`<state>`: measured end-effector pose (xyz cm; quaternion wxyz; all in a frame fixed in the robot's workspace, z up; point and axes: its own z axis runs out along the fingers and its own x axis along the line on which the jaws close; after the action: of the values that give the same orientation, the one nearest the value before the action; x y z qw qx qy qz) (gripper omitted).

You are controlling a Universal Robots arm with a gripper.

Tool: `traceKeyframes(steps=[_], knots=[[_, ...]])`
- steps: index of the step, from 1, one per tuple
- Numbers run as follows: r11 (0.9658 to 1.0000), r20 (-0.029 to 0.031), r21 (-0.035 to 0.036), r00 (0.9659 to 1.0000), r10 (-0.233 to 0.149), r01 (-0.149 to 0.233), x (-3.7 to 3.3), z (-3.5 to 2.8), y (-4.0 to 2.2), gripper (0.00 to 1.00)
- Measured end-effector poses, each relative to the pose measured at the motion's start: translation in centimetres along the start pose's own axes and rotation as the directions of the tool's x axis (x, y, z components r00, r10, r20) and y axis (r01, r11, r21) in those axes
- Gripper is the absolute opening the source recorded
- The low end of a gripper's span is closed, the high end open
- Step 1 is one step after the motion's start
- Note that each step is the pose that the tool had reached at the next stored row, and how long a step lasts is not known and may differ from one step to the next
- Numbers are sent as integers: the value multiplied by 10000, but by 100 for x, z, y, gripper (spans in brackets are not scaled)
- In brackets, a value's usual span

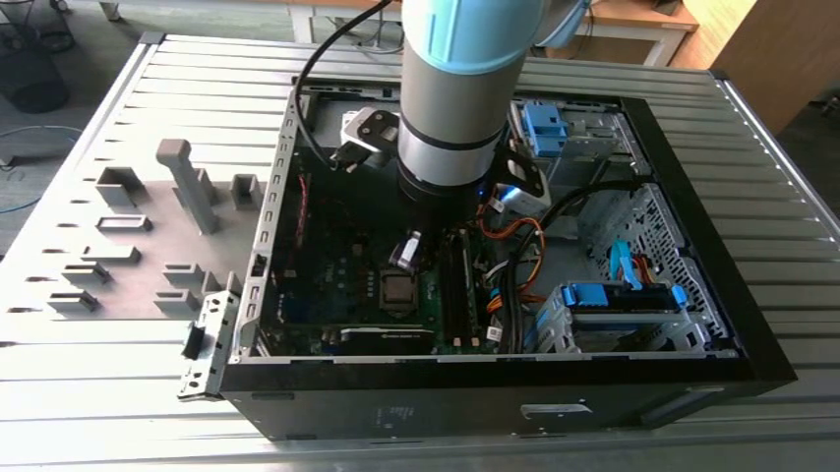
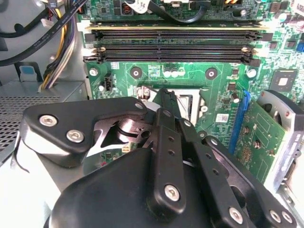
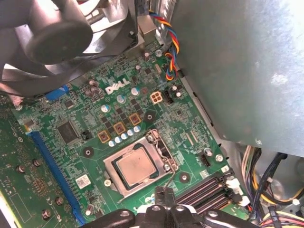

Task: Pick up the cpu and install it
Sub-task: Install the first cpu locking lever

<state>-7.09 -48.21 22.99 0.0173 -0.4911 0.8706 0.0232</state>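
One cpu (image 3: 137, 169): seen seated in the socket on the motherboard (image 3: 85, 156), not held.
Gripper (image 2: 165, 102): poised just above the socket (the fingers are pressed together).
Risk: the chip could be judged unlatched; a nudge might unseat it.
Memory slots (image 2: 173, 46): four counted.

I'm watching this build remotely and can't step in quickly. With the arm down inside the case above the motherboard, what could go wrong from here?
The cpu already lies in the socket, whose bracket looks closed; a nudge from the gripper close beside it might shift the chip or harm the contacts beneath.

The arm works deep inside the case near loose cables, which could snag on it.
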Motion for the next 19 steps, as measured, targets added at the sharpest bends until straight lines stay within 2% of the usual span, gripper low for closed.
traceKeyframes(steps=[2, 5, 12, 19], knots=[[10000, -49, 28, 10000, -5, 5, 3, 16, -2, 11], [10000, -163, 98, 9999, -4, 6, 7, 39, 3, 11], [9996, -477, 287, 9989, -4, 17, 20, 89, 14, 11], [9992, -675, 405, 9977, -5, 32, 28, 159, 13, 11]])
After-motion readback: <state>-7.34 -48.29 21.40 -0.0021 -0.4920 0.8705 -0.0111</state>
